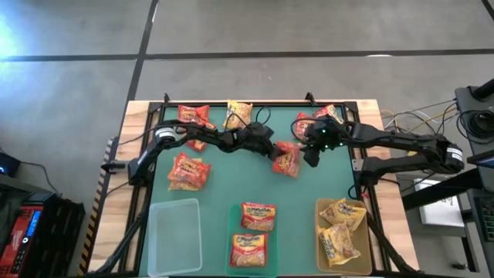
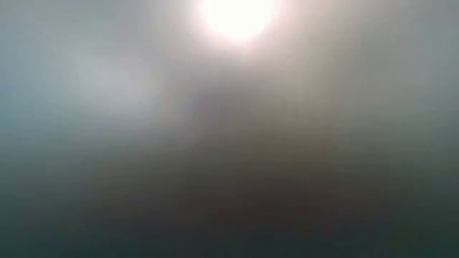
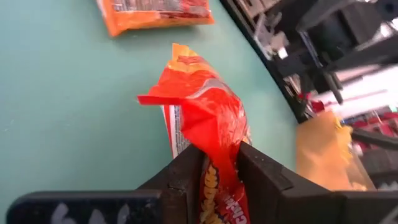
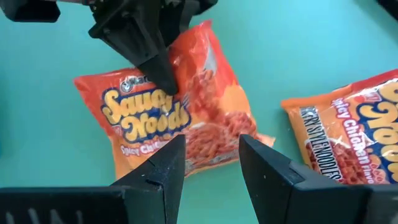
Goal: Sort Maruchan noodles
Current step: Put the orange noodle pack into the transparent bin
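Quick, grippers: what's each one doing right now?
Left gripper: shut on an orange-red noodle packet, mid-table.
Right gripper: open, empty, hanging just over that same packet.

Left gripper [image 1: 276, 151] fingers [image 3: 186, 171] pinched closed mid-table, right gripper [image 4: 211, 155] fingers parted beside it.

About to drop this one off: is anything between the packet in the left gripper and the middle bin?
Nothing visible. Bare green mat lies between the packet in the left gripper and the middle bin. The right gripper, open, hovers beside the packet, away from that path.
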Robot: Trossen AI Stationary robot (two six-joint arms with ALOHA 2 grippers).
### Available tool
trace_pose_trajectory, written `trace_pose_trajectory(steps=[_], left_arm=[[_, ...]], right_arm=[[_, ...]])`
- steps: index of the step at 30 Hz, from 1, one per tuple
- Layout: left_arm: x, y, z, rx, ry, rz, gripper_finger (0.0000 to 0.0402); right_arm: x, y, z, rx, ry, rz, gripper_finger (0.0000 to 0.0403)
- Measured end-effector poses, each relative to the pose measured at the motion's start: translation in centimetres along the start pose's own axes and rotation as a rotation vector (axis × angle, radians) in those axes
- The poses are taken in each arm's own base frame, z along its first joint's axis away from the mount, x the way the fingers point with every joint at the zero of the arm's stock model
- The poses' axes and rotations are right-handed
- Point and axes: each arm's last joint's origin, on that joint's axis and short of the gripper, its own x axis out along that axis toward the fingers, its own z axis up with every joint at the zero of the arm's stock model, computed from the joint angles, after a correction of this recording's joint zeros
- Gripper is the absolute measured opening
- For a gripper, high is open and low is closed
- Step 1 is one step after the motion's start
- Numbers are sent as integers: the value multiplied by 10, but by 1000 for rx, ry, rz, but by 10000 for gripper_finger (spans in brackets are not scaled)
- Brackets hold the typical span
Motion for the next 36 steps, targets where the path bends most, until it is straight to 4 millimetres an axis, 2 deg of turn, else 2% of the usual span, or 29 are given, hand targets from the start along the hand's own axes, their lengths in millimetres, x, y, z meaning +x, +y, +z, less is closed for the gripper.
trace_pose_trajectory(steps=[7,15,24,28,36], left_arm=[[-7,-14,6,90,67,-129,47],[-8,-14,7,91,96,-168,14],[-22,-17,25,94,142,-285,12],[-29,-26,29,106,188,-344,12],[-47,-38,32,152,261,-286,12]], right_arm=[[-5,1,0,22,-22,2,139],[-3,0,0,27,-12,1,139],[-3,0,0,24,-14,1,139],[-3,0,0,24,-14,1,139],[-3,0,0,24,-14,1,139]])
